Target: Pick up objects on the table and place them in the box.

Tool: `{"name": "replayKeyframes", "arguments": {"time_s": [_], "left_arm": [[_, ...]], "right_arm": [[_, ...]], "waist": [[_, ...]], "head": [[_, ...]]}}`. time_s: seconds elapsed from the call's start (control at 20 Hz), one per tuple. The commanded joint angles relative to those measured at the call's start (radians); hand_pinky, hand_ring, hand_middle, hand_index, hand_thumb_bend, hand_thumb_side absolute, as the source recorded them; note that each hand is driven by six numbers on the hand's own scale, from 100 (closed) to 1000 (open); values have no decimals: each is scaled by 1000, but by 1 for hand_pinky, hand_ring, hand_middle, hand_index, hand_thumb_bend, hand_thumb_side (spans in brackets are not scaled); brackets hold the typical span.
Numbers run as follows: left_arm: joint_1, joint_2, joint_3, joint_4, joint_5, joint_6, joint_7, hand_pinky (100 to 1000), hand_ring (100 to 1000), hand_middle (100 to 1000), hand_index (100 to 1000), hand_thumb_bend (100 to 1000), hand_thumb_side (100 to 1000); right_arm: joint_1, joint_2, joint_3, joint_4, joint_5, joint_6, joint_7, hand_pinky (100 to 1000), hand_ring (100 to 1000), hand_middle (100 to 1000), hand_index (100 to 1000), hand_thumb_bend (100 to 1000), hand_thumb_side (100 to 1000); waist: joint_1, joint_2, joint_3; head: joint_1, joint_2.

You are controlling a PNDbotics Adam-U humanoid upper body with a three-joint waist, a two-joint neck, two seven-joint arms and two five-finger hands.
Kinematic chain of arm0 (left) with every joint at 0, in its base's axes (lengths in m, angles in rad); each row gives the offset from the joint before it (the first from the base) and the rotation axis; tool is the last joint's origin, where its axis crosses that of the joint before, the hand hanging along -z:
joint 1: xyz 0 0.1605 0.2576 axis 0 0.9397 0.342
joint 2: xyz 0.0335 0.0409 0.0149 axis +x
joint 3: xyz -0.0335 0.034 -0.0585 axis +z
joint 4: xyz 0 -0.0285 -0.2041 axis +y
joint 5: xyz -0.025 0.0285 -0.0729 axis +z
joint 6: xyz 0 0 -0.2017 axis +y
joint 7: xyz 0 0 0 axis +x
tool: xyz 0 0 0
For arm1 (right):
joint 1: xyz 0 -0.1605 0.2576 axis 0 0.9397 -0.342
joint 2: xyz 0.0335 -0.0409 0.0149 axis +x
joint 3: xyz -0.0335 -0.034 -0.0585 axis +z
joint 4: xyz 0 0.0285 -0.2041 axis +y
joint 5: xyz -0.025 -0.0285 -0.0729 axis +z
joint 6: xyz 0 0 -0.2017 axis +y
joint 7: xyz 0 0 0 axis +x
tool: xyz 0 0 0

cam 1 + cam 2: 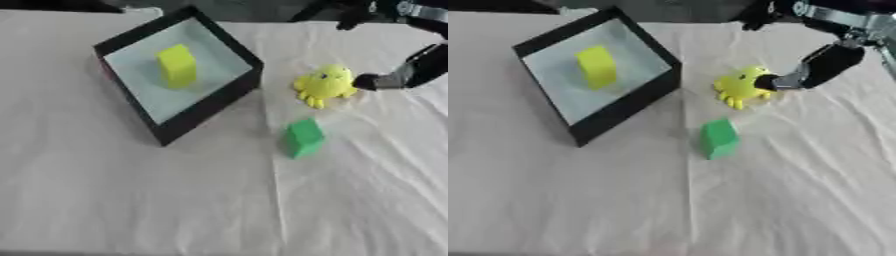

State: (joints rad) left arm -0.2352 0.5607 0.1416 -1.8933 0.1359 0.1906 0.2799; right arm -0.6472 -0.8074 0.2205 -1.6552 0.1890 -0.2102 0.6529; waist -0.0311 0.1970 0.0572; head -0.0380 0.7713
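Note:
A black box [214,103] with a pale floor stands at the upper left, and a yellow block [177,66] stands upright inside it. To its right a yellow soft toy [324,85] with short legs lies on the cloth. My right hand [770,82] comes in from the upper right, and its dark tip hovers well above the table, not touching the toy. How that hand is held is not visible. A green block [304,138] stands on the cloth below the toy, apart from both the toy and the box. My left hand shows in no view.
A white wrinkled cloth [367,190] covers the table. The silver and black right arm [833,20] crosses the upper right corner. The box's near corner [164,140] points toward the table's middle.

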Motion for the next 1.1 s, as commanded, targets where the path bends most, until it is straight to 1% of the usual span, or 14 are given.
{"name": "replayKeyframes", "arguments": {"time_s": [0.05,0.2,0.45,0.65,1.1], "left_arm": [[-11,11,12,-8,4,-1,-6,823,661,740,819,197,679],[-13,8,12,-7,3,0,-8,823,661,739,818,197,681],[-14,2,11,-3,4,3,-9,823,661,737,818,198,685],[-15,-3,9,-3,2,4,-14,823,661,737,817,199,687],[-10,-24,16,-9,0,-1,-9,822,660,736,815,201,688]], "right_arm": [[-2,-32,9,-23,36,18,17,900,845,793,898,433,282],[11,-21,25,-25,74,29,24,900,847,794,893,434,294],[25,-4,59,-28,144,27,40,901,851,795,888,435,314],[25,14,84,-13,171,19,56,902,855,798,893,436,323],[15,61,137,44,230,-7,86,905,862,798,901,448,378]], "waist": [[3,-21,0],[4,-19,0],[2,-18,1],[2,-18,3],[2,-9,12]], "head": [[-3,-1],[-3,-1],[-6,-1],[-9,-1],[-9,-1]]}}
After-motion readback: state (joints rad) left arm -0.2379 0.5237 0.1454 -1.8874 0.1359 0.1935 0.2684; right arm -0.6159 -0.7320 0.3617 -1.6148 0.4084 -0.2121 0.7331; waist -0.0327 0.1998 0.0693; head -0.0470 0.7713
